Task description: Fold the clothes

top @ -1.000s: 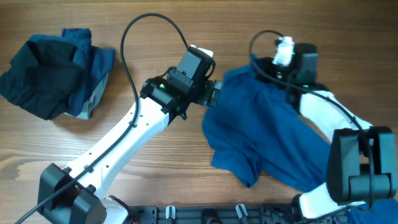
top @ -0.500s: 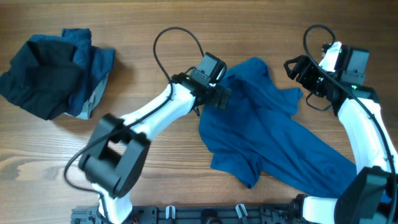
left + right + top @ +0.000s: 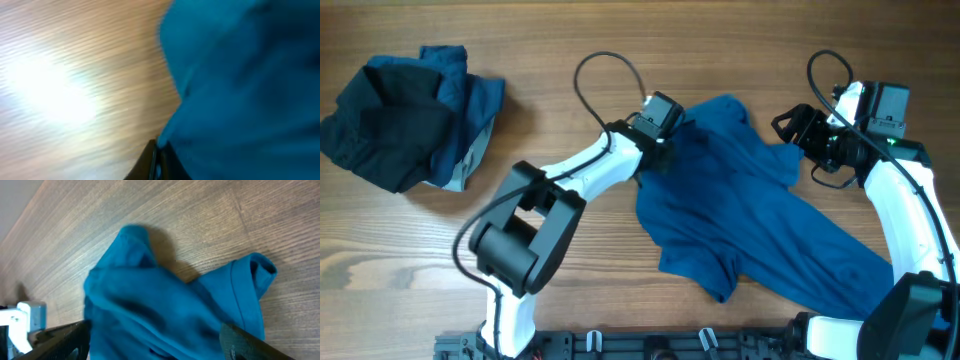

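Observation:
A large mid-blue top [image 3: 750, 210] lies crumpled across the table's middle and right. My left gripper [image 3: 662, 148] is at its upper left edge, shut on a pinch of the blue cloth [image 3: 240, 75]; the dark fingers [image 3: 150, 162] meet at the hem. My right gripper [image 3: 788, 128] hovers by the top's upper right sleeve, open. In the right wrist view its fingers [image 3: 255, 342] stand wide apart with the blue cloth [image 3: 165, 310] lying between and beyond them, not gripped. More clothes, near-black and blue with a grey lining, sit in a heap [image 3: 405, 115] at the far left.
A black cable loop [image 3: 605, 70] arches over the left arm, and another cable [image 3: 825, 70] curls above the right wrist. A black rail [image 3: 650, 345] runs along the front edge. Bare wood [image 3: 570, 60] lies between the heap and the top.
The left gripper has shut on the top's left edge. The right gripper has opened, let go of the cloth and drawn back to the right.

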